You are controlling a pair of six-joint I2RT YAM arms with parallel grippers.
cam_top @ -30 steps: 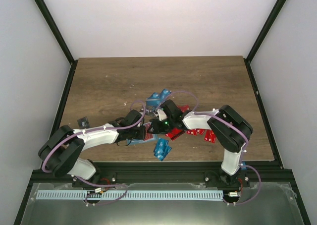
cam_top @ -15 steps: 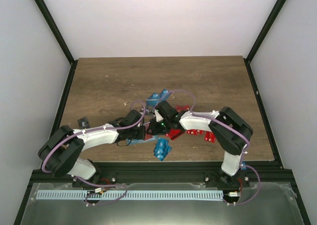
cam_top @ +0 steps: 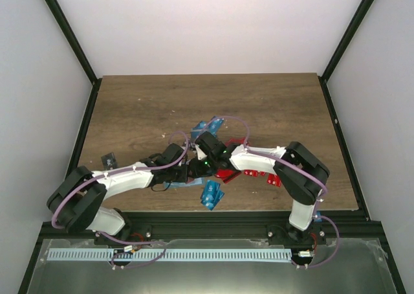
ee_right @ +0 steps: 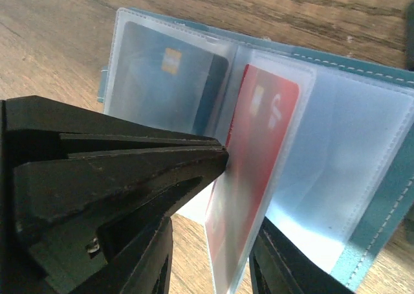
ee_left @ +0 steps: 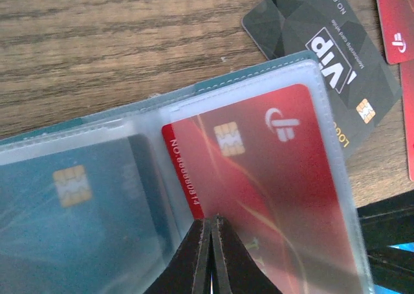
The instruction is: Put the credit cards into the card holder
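Arms from both sides meet over the near half of the bench, about mid-width. From above, the left gripper and right gripper sit nose to nose on top of the card holder, so only a teal sliver of it shows. Some blue cards lie by the near edge, with more blue cards toward the middle. Red cards sit under the right arm, and 1 black card is off by the left edge.

Left wrist cam: the card holder lies open on the wood, clear pockets up. 1 red card sits in a pocket, with 1 blue card in the pocket beside it. The left gripper has its fingers pressed tight together, tips over the red card's pocket. Can't tell if they've pinched any plastic. A black VIP card pokes out from under the holder's corner.

Right wrist cam: the clear page with the red card stands up off the card holder. It sits between the fingers of the right gripper, which are narrowly apart. Wood shows between 1 finger and the page, so it isn't clamped. The blue card lies flat in its pocket.
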